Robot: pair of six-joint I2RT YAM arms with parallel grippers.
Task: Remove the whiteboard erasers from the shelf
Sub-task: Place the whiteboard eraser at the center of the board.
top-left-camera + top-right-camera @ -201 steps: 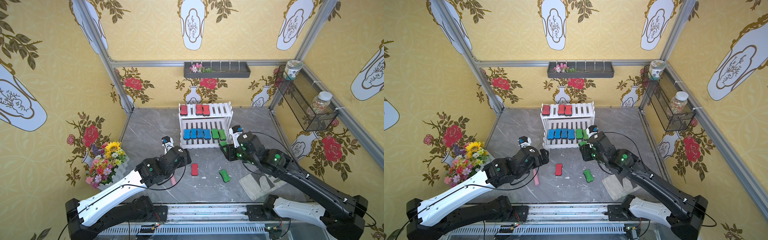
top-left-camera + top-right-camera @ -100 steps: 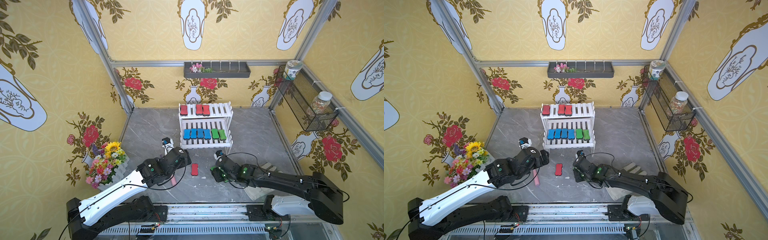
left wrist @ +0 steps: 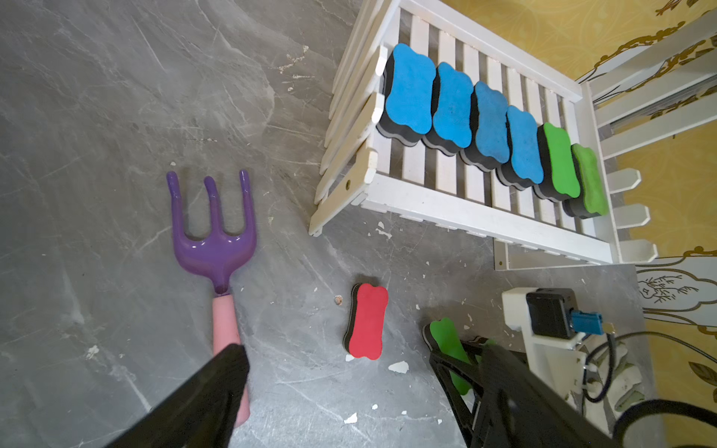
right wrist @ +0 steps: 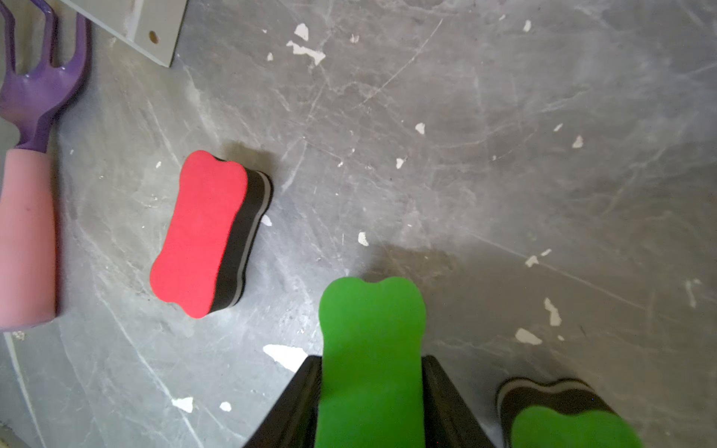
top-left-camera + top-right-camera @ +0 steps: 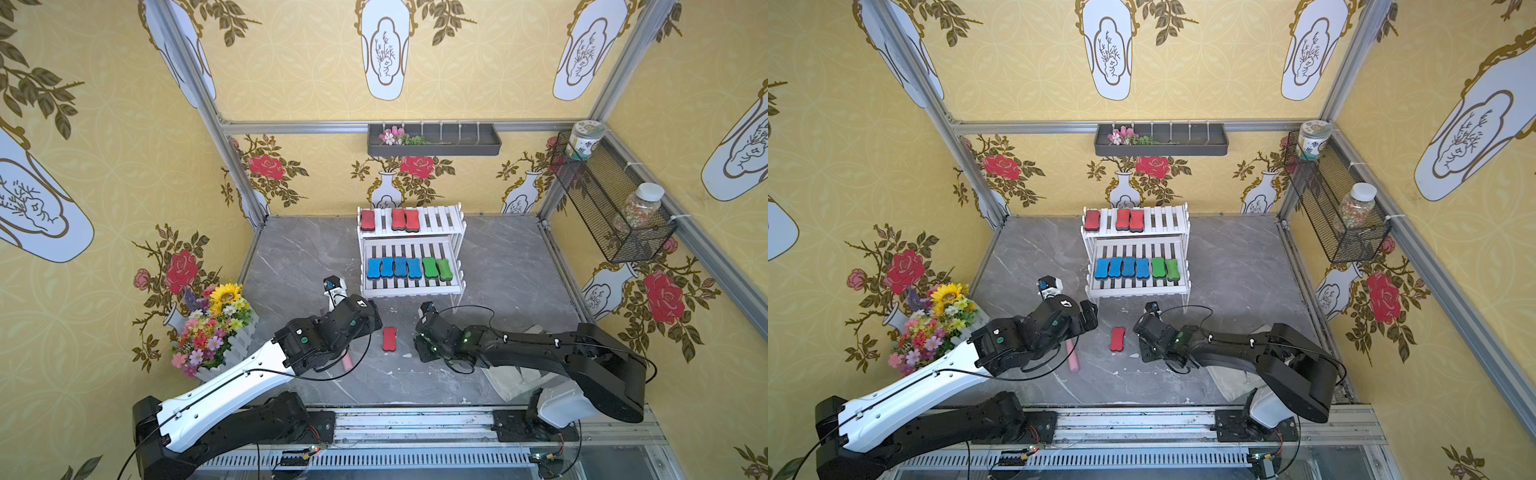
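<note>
My right end effector [image 4: 370,362] grips a green eraser [image 4: 370,318] low over the counter [image 4: 504,155], so I'd set it flat before releasing (clear of its green neighbour [image 4: 562,426]). The left end effector [image 3: 363,349] gapes empty. Beyond, nine erasers [image 5: 394,267] sit on the shelf [image 5: 411,291], blue and green below, red above.

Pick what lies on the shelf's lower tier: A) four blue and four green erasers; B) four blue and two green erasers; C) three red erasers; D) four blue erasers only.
B: the shelf's lower tier holds a row of four blue erasers and two green erasers; the red erasers lie on the upper tier.
</note>
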